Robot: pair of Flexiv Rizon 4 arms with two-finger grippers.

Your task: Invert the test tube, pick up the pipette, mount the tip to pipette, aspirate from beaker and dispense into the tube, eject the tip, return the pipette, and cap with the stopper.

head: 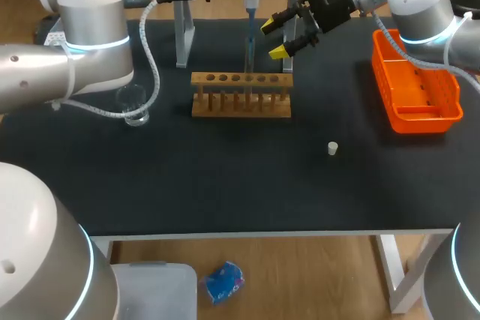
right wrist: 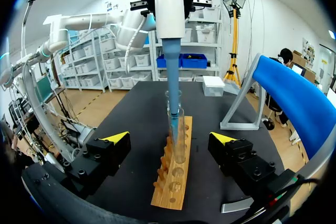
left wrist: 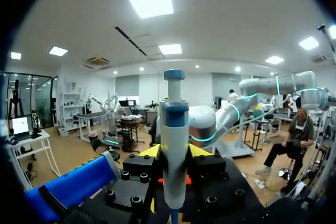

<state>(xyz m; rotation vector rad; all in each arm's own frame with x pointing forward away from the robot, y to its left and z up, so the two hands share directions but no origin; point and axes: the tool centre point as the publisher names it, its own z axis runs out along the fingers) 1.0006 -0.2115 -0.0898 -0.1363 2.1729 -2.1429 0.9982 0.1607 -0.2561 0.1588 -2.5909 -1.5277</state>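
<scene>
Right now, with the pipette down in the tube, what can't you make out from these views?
- Liquid level in the test tube: right wrist view, the pipette tip stands inside it and the glass is clear; head view, too small.
- Beaker contents: head view, clear glass, too small to tell.
- Pipette's lower end: left wrist view, cut off by the edge below the left gripper.

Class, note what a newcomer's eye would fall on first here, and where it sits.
The white-and-blue pipette, gripped in the left end effector, stands upright, reaching down into a test tube in the wooden rack. The right end effector hangs open near the rack, and a bright orange basket sits at the right of the table.
</scene>
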